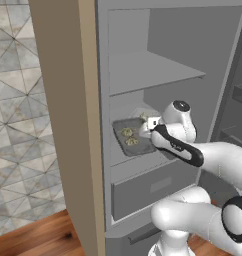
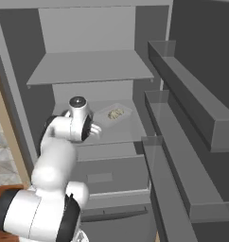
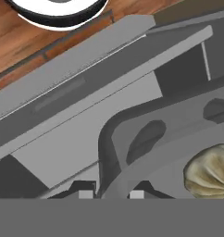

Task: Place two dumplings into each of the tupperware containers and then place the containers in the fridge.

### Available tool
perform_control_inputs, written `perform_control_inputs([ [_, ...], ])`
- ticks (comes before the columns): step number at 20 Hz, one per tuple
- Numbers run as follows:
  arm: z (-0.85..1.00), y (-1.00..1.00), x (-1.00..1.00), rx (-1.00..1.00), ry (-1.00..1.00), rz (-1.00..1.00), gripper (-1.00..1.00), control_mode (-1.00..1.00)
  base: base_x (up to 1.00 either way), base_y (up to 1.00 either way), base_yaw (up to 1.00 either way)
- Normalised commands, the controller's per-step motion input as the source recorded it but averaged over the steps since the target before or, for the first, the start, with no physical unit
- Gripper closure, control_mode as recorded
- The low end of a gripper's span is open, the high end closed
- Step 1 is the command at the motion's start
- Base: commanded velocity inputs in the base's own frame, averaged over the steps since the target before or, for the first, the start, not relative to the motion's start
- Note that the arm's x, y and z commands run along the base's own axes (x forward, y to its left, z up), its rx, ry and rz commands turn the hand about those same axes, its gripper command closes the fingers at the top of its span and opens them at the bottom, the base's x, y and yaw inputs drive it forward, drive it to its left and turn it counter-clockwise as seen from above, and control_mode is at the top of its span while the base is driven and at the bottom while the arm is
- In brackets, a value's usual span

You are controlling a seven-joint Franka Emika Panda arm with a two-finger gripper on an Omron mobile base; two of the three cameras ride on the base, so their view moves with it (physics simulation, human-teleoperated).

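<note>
1. Dumplings (image 1: 128, 136) are seen lying two together in a tupperware container (image 1: 119, 131), which rests on the middle shelf (image 2: 121, 134) of the fridge (image 1: 183, 60), toward its left side.
2. A second container (image 2: 115, 113) is seen farther back and to the right on the same shelf, with at least one dumpling (image 2: 115, 114) in it; a second cannot be made out.
3. The gripper is open at the near container's rim: in the hand view the two finger tips (image 3: 85, 190) stand well apart, with a dumpling just beyond them.
4. The upper shelf (image 1: 153, 72) and the bottom drawer (image 1: 153, 187) are bare of task things, and the door racks (image 2: 182, 142) on the right are swung open.
5. The task is judged nearly finished: filling appears done and both containers are inside the fridge.
6. What is left is judged to be drawing the arm out without dragging the near container along.
</note>
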Motion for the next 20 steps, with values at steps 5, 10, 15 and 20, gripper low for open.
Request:
perform_control_inputs([
  [5, -0.23, 0.41, 1.0, -0.06, 0.0, 0.25, 1.0, -1.0, 0.0, 0.0, 0.0],
  [10, -0.73, 0.47, 0.88, -0.19, 0.0, 0.2, 1.0, -1.0, 0.0, 0.0, 0.0],
  [15, -0.53, 0.52, 0.63, -0.13, 0.0, 0.12, 1.0, -1.0, 0.0, 0.0, 0.0],
  [20, -0.04, 0.18, 0.25, 0.0, -0.14, 0.08, -1.0, -1.0, 0.0, 0.0, 0.0],
])
